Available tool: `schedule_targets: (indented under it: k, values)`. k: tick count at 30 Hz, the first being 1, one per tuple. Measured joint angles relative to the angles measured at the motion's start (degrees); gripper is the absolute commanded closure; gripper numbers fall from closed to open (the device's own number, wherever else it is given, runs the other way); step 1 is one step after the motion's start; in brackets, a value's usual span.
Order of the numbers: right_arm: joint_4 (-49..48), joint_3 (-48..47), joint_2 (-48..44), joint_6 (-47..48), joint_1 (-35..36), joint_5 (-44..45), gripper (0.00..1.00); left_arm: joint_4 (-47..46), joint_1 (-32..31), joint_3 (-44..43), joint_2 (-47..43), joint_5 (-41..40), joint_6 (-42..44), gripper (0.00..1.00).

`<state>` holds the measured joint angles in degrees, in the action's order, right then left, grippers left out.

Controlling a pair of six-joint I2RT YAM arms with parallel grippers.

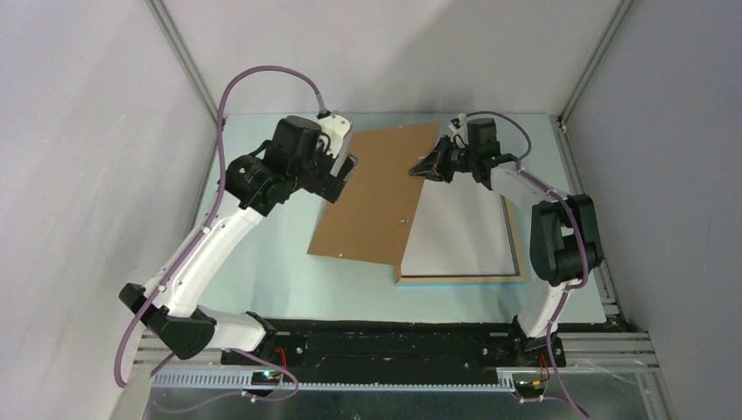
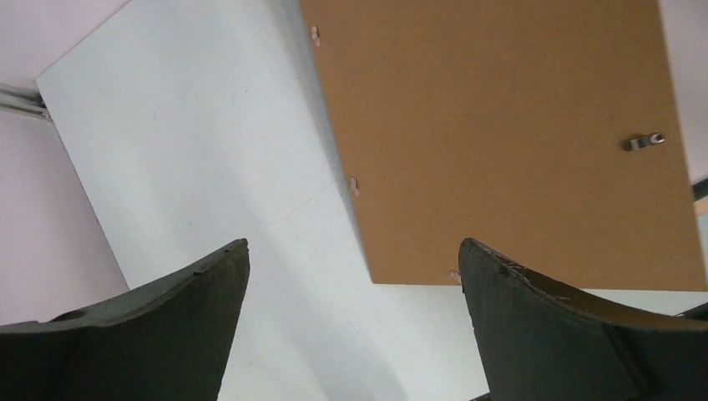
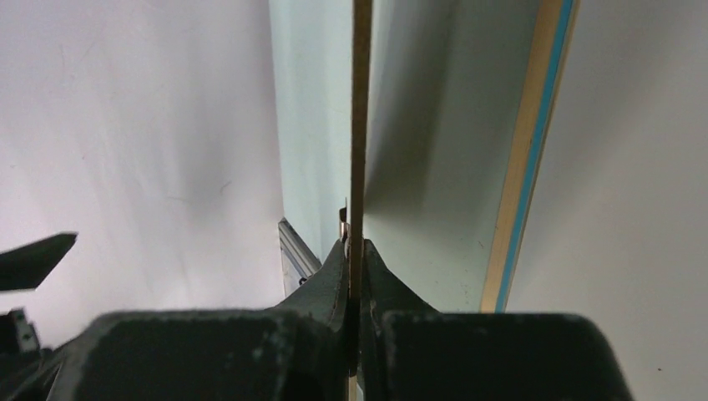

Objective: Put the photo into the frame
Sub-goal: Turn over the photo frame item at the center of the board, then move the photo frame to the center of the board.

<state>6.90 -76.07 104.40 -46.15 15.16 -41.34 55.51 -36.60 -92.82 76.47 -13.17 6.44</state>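
Your right fingers (image 3: 338, 271) pinch shut on an edge of the thin, stiff brown fibreboard backing (image 3: 361, 125). Move it slowly, since it may pivot. Your left fingers (image 2: 501, 284) gape empty above its opposite edge. Below lies the flat wood-and-blue rectangular frame (image 1: 459, 278), holding a pale sheet (image 1: 459, 232) (perhaps the photo, face-down).

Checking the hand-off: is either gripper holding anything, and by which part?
The right gripper pinches the brown backing board by its thin edge, near a far corner. The left gripper is open, holding nothing.
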Motion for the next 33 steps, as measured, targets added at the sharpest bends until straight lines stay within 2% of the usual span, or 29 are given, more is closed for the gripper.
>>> schedule_targets:
  k: [12, 18, 26, 33]
  values:
    - [-10.3, 6.5, -2.5, 0.3, -7.8, -13.5, 1.00, -4.7, 6.1, 3.6, 2.9, 5.0, 0.2, 0.01]
    - [-11.0, 11.2, -2.8, 1.2, -11.6, -19.6, 1.00, -6.1, 7.6, 3.6, 4.9, 6.0, 0.2, 0.01]
    - [-1.7, 11.9, -7.0, 9.8, -18.5, -25.4, 1.00, -7.5, 8.7, 4.0, 5.8, 8.0, 0.2, 0.01]
    - [14.0, 11.2, -9.9, 25.3, -29.2, -28.7, 1.00, -9.4, 9.0, 4.7, 8.0, 10.4, -0.6, 0.03]
